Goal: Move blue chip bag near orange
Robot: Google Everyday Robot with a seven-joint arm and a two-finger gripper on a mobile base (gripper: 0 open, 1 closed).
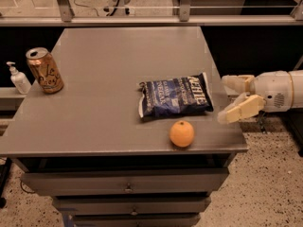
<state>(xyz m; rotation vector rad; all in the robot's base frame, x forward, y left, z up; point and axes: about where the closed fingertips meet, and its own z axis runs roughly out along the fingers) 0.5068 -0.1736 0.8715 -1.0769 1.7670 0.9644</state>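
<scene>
The blue chip bag [174,97] lies flat on the grey table [104,74], right of its middle, with white lettering up. The orange [182,133] sits just in front of the bag near the table's front edge, a small gap between them. My gripper [226,98] is at the table's right edge, to the right of the bag and apart from it. Its pale fingers [239,110] are spread open and hold nothing.
A gold-orange drink can [44,71] stands at the table's left side. A small white pump bottle [19,78] stands on a lower ledge left of it. Drawers [128,181] are below the tabletop. A railing runs behind the table.
</scene>
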